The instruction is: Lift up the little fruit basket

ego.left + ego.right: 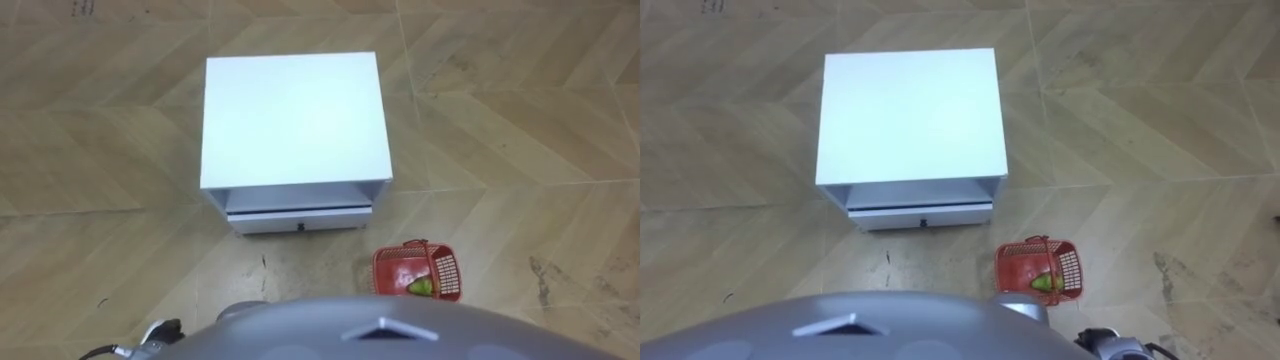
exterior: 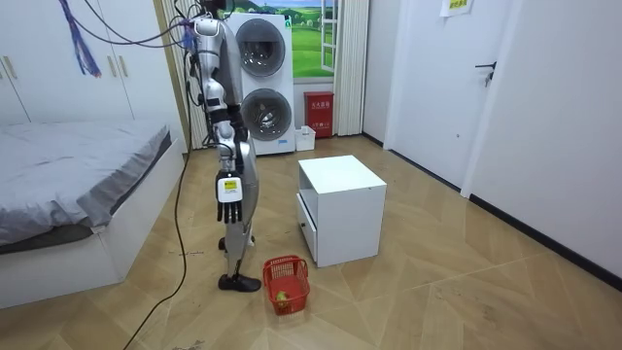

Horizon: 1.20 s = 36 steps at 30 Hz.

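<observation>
Two hands down at the sides: right hand point(image 2: 228, 191) hanging by the hip, fingers straight and loosely together, gripping nothing; left hand point(image 1: 160, 332) low at the left edge of the eye view, fingers unreadable. Below and slightly ahead of that right hand, on the floor point(image 1: 520, 150) beside the right foot, basket point(image 1: 392, 272) upright, well apart from the fingers (green fruit point(image 1: 421, 287) inside), handle point(image 1: 415, 243) up, long axis seemingly across the front. Nearer the right hand, so probably a deep bend and a right-hand reach down. Farther on, white cabinet point(image 1: 295, 115), near the basket but apart.
</observation>
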Motion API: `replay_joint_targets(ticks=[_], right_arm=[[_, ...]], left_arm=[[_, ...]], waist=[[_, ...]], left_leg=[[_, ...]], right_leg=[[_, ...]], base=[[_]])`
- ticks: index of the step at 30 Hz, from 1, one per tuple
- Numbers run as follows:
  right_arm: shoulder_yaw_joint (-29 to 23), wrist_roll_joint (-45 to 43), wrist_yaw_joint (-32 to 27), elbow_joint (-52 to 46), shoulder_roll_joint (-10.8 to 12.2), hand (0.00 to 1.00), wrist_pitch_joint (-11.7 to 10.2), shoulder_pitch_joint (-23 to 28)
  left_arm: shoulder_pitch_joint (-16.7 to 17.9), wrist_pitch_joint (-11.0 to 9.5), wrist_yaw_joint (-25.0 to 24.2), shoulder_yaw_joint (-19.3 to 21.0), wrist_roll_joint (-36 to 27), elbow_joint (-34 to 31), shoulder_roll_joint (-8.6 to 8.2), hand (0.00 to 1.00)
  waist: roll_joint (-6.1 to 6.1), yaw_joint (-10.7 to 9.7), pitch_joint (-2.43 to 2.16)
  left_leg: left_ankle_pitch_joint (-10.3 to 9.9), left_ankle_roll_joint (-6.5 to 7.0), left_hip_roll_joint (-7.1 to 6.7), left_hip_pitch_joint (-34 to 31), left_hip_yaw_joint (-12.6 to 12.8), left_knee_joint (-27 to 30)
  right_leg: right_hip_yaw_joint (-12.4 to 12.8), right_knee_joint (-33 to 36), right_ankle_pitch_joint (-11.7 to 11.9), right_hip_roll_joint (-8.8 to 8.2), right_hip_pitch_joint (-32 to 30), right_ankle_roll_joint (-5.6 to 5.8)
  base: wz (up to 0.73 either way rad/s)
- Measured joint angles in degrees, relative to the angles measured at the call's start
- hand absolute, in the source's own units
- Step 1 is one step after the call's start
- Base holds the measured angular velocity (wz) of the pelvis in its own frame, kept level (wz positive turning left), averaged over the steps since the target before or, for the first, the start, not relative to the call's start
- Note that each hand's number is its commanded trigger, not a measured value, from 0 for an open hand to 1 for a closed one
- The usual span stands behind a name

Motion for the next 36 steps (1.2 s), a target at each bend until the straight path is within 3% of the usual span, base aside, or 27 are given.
replay_joint_targets(ticks=[7,12,16,19,21,22,23,24,25,27,28,29,30,31,32,33,34,35,36], right_arm=[[-0.1,-0.1,-0.2,-0.2,0.0,0.00,0.0,0.0],[-0.2,-0.1,-0.9,-2.4,-0.1,0.00,0.0,-0.1],[-0.2,0.4,-1.6,-3.8,-0.1,0.00,-0.1,-0.7],[-0.3,0.7,-1.7,-4.8,-0.4,0.00,-0.8,-1.5],[-0.2,0.8,-2.2,-5.3,-0.7,0.00,-1.4,-2.6],[-0.2,0.7,-2.5,-6.1,-1.1,0.00,-1.4,-2.8],[-0.4,0.7,-3.1,-7.2,-1.1,0.00,-1.4,-3.0],[-0.7,1.1,-3.4,-7.3,-1.0,0.00,-1.6,-2.9],[-0.9,2.3,-3.7,-7.4,-1.0,0.00,-1.6,-2.6],[-1.1,6.2,-5.6,-7.3,-1.3,0.00,-2.3,-5.9],[-1.2,8.1,-6.4,-7.3,-1.5,0.00,-3.0,-7.2],[-0.8,11.2,-7.7,-7.1,-1.6,0.00,-5.1,-9.8],[-0.6,12.3,-8.3,-6.9,-1.6,0.00,-6.2,-11.6],[-0.3,13.5,-8.9,-6.6,-1.2,0.00,-8.4,-15.3],[0.0,13.9,-9.4,-6.7,-0.4,0.00,-10.6,-18.7],[0.1,14.3,-9.7,-6.8,0.2,0.00,-11.3,-20.4],[0.7,15.5,-10.3,-6.9,1.1,0.00,-12.3,-22.8],[1.7,17.7,-10.8,-7.1,1.2,0.00,-12.8,-23.3],[1.8,19.0,-11.1,-6.9,1.2,0.00,-12.8,-23.4]], left_arm=[[-0.4,-0.4,0.1,0.0,0.0,0.1,-0.11,0.00],[-1.6,-0.6,-0.1,0.1,0.1,0.2,-0.14,0.00],[-2.8,-0.8,-0.1,-0.1,-0.1,0.4,0.17,0.00],[-3.3,-1.1,-0.1,0.3,0.0,0.7,0.76,0.00],[-3.4,-2.2,0.0,0.3,0.0,1.5,0.99,0.00],[-3.6,-2.8,0.1,0.6,0.0,2.3,1.04,0.00],[-4.2,-3.5,0.3,1.6,0.0,3.1,1.24,0.00],[-4.6,-3.9,0.4,2.2,0.1,3.2,1.49,0.00],[-5.0,-4.9,0.5,2.5,0.2,3.2,2.24,0.00],[-5.9,-5.5,0.9,2.5,-0.2,2.5,3.60,0.00],[-6.1,-5.4,1.1,2.5,-0.2,2.6,3.73,0.00],[-6.4,-5.1,1.3,2.4,-1.2,2.9,3.90,0.00],[-6.6,-4.9,1.4,2.5,-1.4,3.1,3.89,0.00],[-7.2,-4.4,1.7,2.7,-2.0,3.2,4.01,0.00],[-8.5,-4.1,2.3,2.8,-2.8,3.6,4.36,0.00],[-9.4,-4.1,2.8,2.7,-3.8,4.0,4.59,0.00],[-11.2,-4.2,3.4,2.3,-5.6,5.7,4.83,0.00],[-12.7,-4.8,3.9,0.9,-8.0,6.9,4.88,0.00],[-13.5,-5.2,4.1,-0.1,-9.1,7.3,4.91,0.00]], waist=[[0.00,-0.2,0.07],[0.34,-0.2,0.23],[0.54,-0.1,0.47],[0.28,-0.1,0.35],[0.62,0.1,0.48],[1.03,-0.2,0.50],[1.84,-0.3,0.60],[1.58,-0.6,0.71],[0.66,-0.3,0.60],[-1.84,1.9,0.67],[-2.43,2.3,0.48],[-3.19,3.0,0.06],[-3.73,3.2,-0.27],[-3.66,3.1,-0.06],[-3.47,3.1,0.42],[-3.38,3.1,0.88],[-2.97,3.1,1.50],[-2.77,3.2,1.62],[-3.40,3.2,1.39]], left_leg=[[0.0,0.01,0.00,0.0,-0.3,0.3],[-0.5,0.71,-0.76,-0.9,-0.3,1.4],[-1.0,2.21,-2.38,-3.5,0.2,3.9],[-1.7,3.50,-3.48,-7.7,1.8,8.4],[-1.8,4.20,-4.16,-9.8,2.8,9.5],[-1.6,5.19,-4.15,-11.3,4.3,9.6],[-2.0,6.32,-3.00,-13.5,6.9,11.0],[-2.2,6.64,-2.94,-14.7,7.5,12.3],[-2.7,7.54,-3.29,-16.4,9.3,14.1],[-3.8,8.87,-4.21,-21.4,10.6,18.7],[-4.0,9.16,-4.20,-23.2,11.0,20.3],[-4.4,9.83,-3.95,-27.0,11.0,23.8],[-4.6,10.13,-3.61,-29.4,11.0,26.1],[-5.2,10.80,-2.29,-34.7,10.4,31.7],[-5.8,10.58,-0.94,-40.1,8.6,38.2],[-6.0,10.39,-0.29,-42.7,7.3,41.8],[-6.2,10.01,-0.39,-47.3,4.1,48.9],[-7.4,8.46,-1.96,-51.0,1.4,53.3],[-8.5,7.70,-2.94,-52.2,0.6,54.8]], right_leg=[[-0.4,1.0,-0.1,-0.25,-0.1,-0.10],[-0.3,5.6,-0.8,-1.73,-2.5,0.11],[0.6,10.1,-0.8,-3.91,-6.6,0.12],[1.7,10.9,-0.3,-5.33,-10.1,0.52],[3.2,10.7,1.1,-5.94,-12.4,0.88],[3.9,9.7,2.4,-6.01,-13.6,1.04],[3.7,14.1,1.4,-6.42,-16.1,-0.58],[3.6,19.6,-0.5,-7.00,-17.6,-1.77],[3.9,31.4,-3.2,-7.90,-19.6,-2.56],[6.0,50.6,-3.9,-7.12,-21.6,-3.42],[5.9,53.1,-3.6,-6.56,-21.4,-3.74],[5.1,54.2,-2.6,-5.75,-19.7,-4.92],[4.3,53.5,-2.3,-5.86,-18.5,-5.27],[2.7,50.5,-2.3,-6.31,-16.0,-5.17],[1.3,47.5,-9.1,-6.04,-14.6,-1.91],[0.2,47.6,-12.5,-5.69,-14.6,-2.03],[-0.7,49.9,-17.4,-5.08,-15.4,-2.50],[-0.2,55.1,-20.7,-5.20,-17.5,-2.66],[0.4,58.3,-22.1,-5.85,-19.2,-2.64]], base=[[0.02],[0.01],[-0.04],[-0.23],[-0.33],[-0.16],[0.05],[0.51],[0.79],[0.56],[0.11],[0.04],[0.03],[-0.04],[-0.10],[-0.14],[0.00],[0.14],[0.49]])
